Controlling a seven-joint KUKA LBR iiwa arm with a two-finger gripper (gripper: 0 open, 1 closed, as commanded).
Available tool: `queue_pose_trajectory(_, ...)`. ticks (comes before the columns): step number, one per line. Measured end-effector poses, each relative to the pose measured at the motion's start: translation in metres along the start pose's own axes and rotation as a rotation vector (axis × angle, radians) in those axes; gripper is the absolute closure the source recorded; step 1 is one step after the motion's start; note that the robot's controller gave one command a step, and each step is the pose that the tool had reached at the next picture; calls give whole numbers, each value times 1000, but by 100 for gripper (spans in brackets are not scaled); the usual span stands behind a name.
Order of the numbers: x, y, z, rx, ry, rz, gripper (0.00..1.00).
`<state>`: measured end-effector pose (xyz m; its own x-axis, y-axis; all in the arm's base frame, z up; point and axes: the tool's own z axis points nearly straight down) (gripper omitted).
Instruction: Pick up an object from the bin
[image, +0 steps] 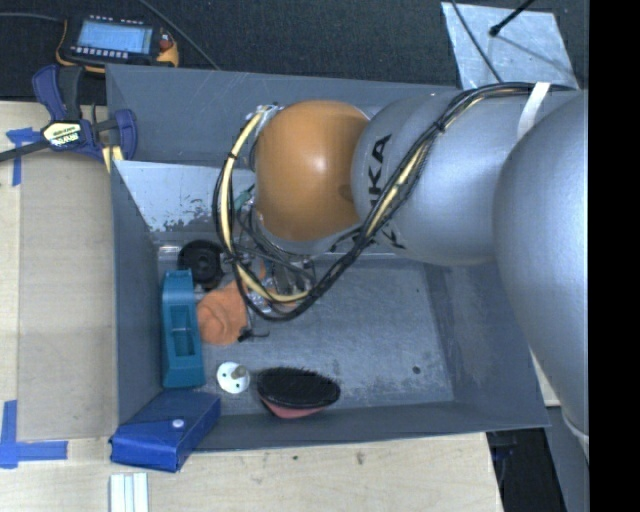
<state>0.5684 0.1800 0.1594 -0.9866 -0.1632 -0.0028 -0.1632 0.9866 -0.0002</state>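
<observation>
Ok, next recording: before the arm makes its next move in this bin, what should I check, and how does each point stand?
1. Gripper is above the bin floor, left of centre, beside the soft orange lump: ok.
2. Contact with the lump: cannot tell, as the wrist's orange cover and cables hide it.
3. Room around the lump: not ok. The blue dispenser lies right against its left side, and the black round part is just behind.
4. Brush and white disc lie apart, nearer the front wall: ok.
5. Blue box sits at the front-left corner, away from the gripper: ok.
</observation>
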Motion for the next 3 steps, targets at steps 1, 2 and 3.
queue_pose_trajectory(1, 12, -3, 33, 0, 2, -105, 0)
queue_pose_trajectory(2, -3, -3, 31, -1, -2, -270, 0)
queue_pose_trajectory(3, -6, 0, 91, -2, 1, -282, 0)
